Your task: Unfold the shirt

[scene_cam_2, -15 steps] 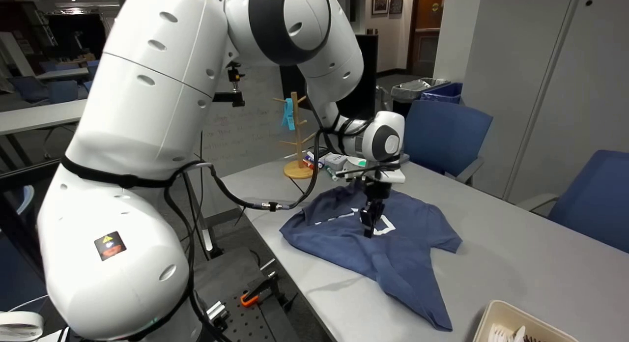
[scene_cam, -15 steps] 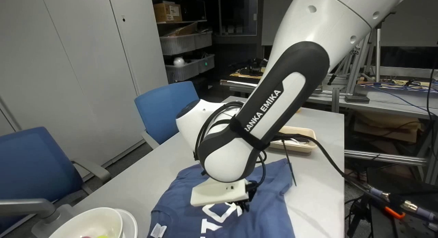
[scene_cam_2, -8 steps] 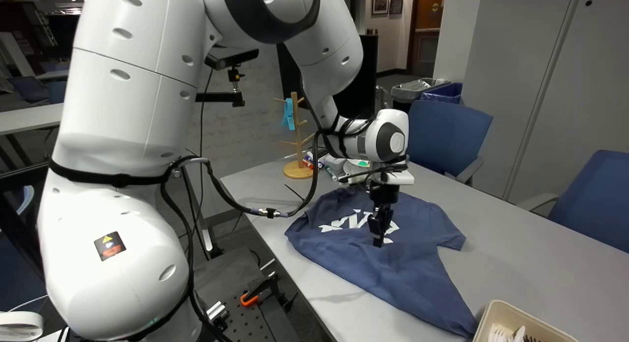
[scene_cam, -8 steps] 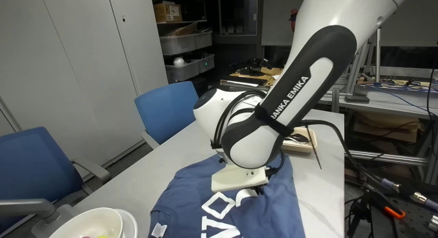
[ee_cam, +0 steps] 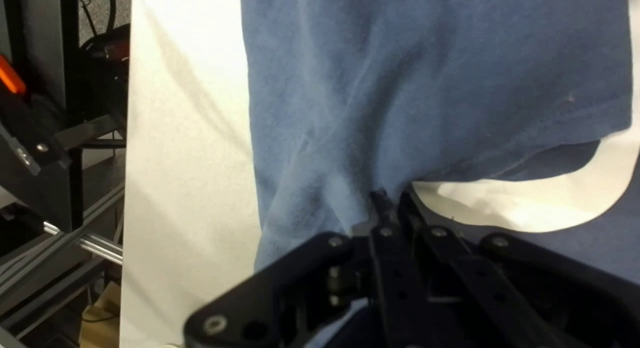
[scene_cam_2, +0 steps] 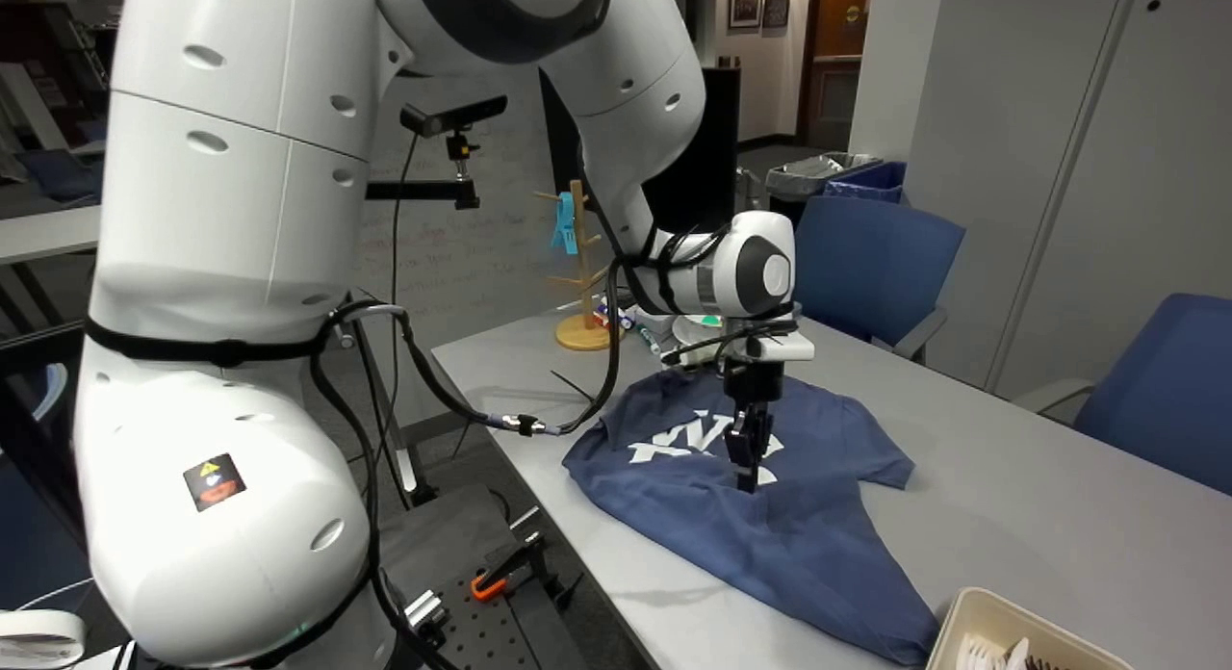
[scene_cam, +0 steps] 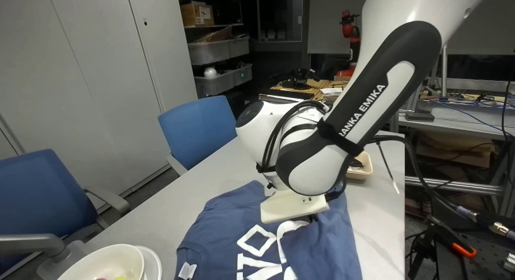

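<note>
Inspector: Operator, your task item, a navy-blue cloth T-shirt with large white printed lettering point(scene_cam_2: 808, 540), lies on the pale grey, flat-topped surface point(scene_cam_2: 1049, 516). You have it only partly spread: in an exterior view a layer of cloth remains folded across part of the lettering

Deputy: And what do you show at the grip?

Inspector: Your black, jointed, two-fingered end effector point(ee_cam: 392, 194) points down at the shirt. In the wrist view its fingers stand together, clamped on a pinch of the cloth, beside the folded edge; creases run out from the tips

Deputy: Other items on your surface?

Inspector: A beige rectangular tray point(scene_cam_2: 1001, 612) holding white cutlery point(scene_cam_2: 1017, 654) stands just beside a corner of the shirt; whether they touch, you could not say from here. A round white bowl point(scene_cam: 108, 260) overlaps a round white plate point(scene_cam: 154, 264) near the collar

Deputy: Note also your light-wood peg stand point(scene_cam_2: 583, 335), well apart from the tray, with a bright blue clip point(scene_cam_2: 565, 225) hanging from it
</note>
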